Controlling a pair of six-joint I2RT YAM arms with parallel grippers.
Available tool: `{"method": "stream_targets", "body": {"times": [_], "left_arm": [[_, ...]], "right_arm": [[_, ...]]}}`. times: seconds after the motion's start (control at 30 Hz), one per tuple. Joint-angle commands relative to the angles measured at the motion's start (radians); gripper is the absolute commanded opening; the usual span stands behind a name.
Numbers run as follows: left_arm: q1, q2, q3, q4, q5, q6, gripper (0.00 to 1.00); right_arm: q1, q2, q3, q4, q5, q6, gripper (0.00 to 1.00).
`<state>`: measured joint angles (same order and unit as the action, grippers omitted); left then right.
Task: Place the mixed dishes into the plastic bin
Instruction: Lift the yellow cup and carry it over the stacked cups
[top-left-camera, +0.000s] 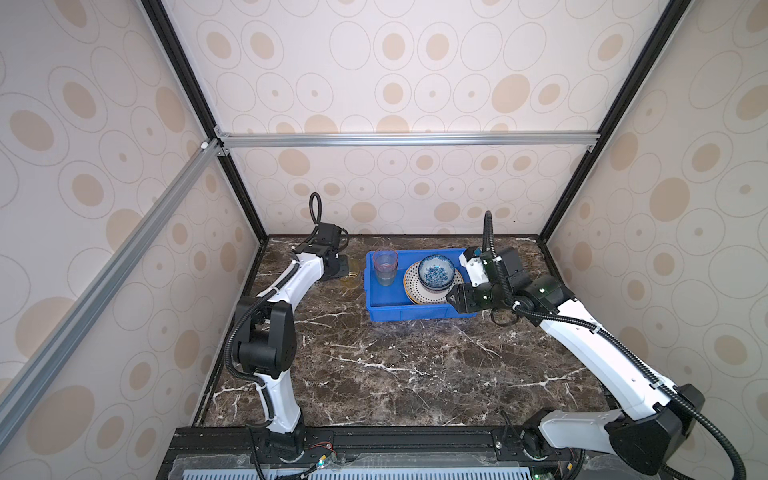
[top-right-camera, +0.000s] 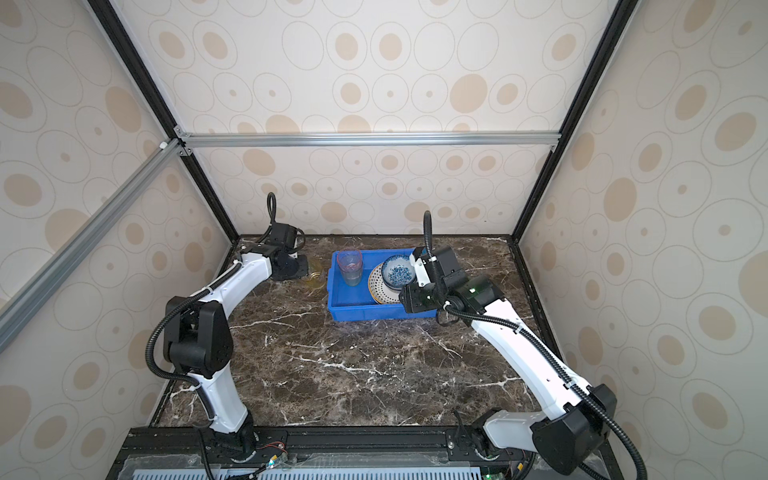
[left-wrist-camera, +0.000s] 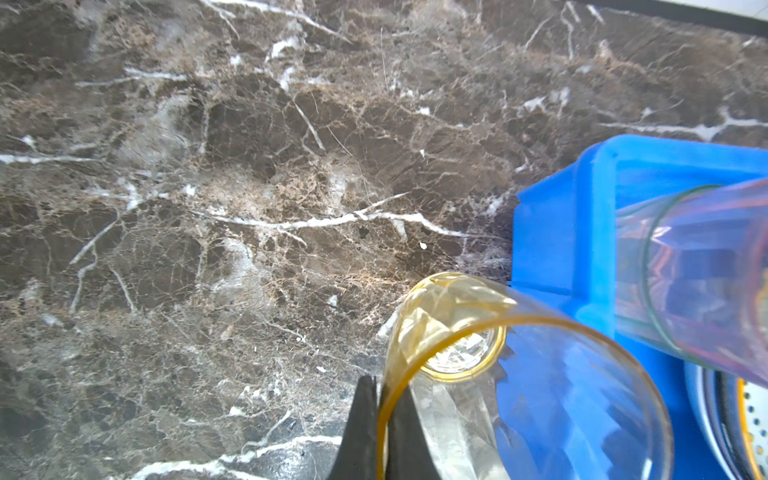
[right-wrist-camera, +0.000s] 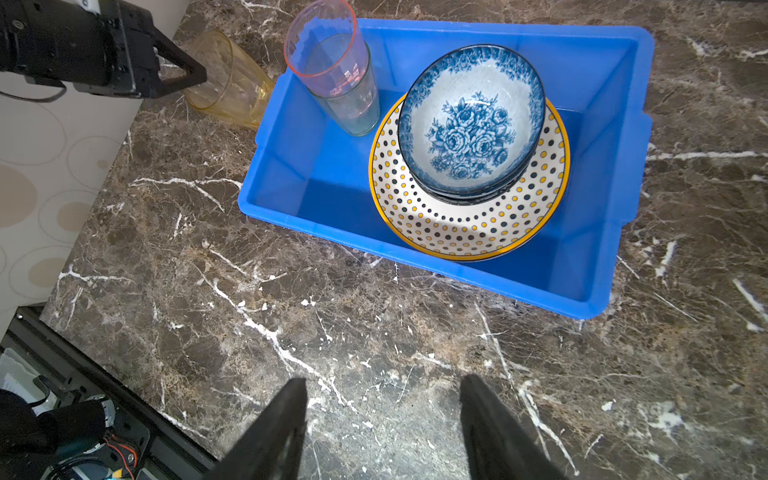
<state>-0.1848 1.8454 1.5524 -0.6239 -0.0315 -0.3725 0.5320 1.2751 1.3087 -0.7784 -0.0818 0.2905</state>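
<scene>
One shallow bright blue rectangular plastic bin (right-wrist-camera: 602, 158).

Three tumblers:
- One pink translucent tumbler (right-wrist-camera: 328, 54) is nested inside one pale green translucent tumbler (right-wrist-camera: 357, 112). The pair stands at the bin's 9 o'clock end in both top views.
- One amber translucent tumbler (right-wrist-camera: 226, 79) is outside, just beside the bin at its 9 o'clock.

At least two bowls: one blue-and-white floral ceramic bowl (right-wrist-camera: 469, 120) sits on a darker bowl (right-wrist-camera: 469, 195), of which only the rim shows. The full number in that stack cannot be told.

One round white ceramic plate (right-wrist-camera: 469, 232), with yellow and black dots and a yellow rim, lies under the bowls at the bin's 3 o'clock end. Whether more plates lie beneath it is unclear.
</scene>
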Motion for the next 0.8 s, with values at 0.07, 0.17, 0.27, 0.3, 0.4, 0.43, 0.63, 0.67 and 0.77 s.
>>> {"method": "stream_targets", "body": {"times": [0.07,0.17,0.27,0.3,0.4,0.43,0.63,0.67,0.77], "left_arm": [[0.002,-0.069,0.033,-0.053,-0.029,0.035,0.00],[-0.001,-0.084,0.049,-0.072,-0.039,0.042,0.00],[-0.007,-0.094,0.068,-0.089,-0.042,0.048,0.00],[-0.010,-0.099,0.075,-0.093,-0.045,0.047,0.00],[-0.020,-0.106,0.100,-0.110,-0.045,0.046,0.00],[-0.028,-0.109,0.109,-0.116,-0.041,0.049,0.00],[-0.075,-0.127,0.170,-0.146,-0.065,0.050,0.00],[-0.081,-0.127,0.181,-0.152,-0.069,0.051,0.00],[-0.099,-0.127,0.211,-0.168,-0.085,0.055,0.00]], "right_arm": [[0.008,-0.014,0.003,-0.009,0.008,-0.004,0.62],[0.009,-0.012,0.005,-0.010,0.018,-0.013,0.62],[0.008,-0.016,-0.004,0.006,0.030,-0.014,0.62],[0.008,-0.013,-0.005,0.010,0.034,-0.014,0.62],[0.008,-0.007,-0.003,0.010,0.039,-0.017,0.62],[0.008,-0.003,-0.002,0.010,0.042,-0.018,0.62],[0.008,0.006,0.005,0.014,0.057,-0.024,0.62],[0.008,0.006,0.006,0.017,0.060,-0.027,0.62],[0.008,0.003,0.001,0.021,0.079,-0.028,0.62]]}}
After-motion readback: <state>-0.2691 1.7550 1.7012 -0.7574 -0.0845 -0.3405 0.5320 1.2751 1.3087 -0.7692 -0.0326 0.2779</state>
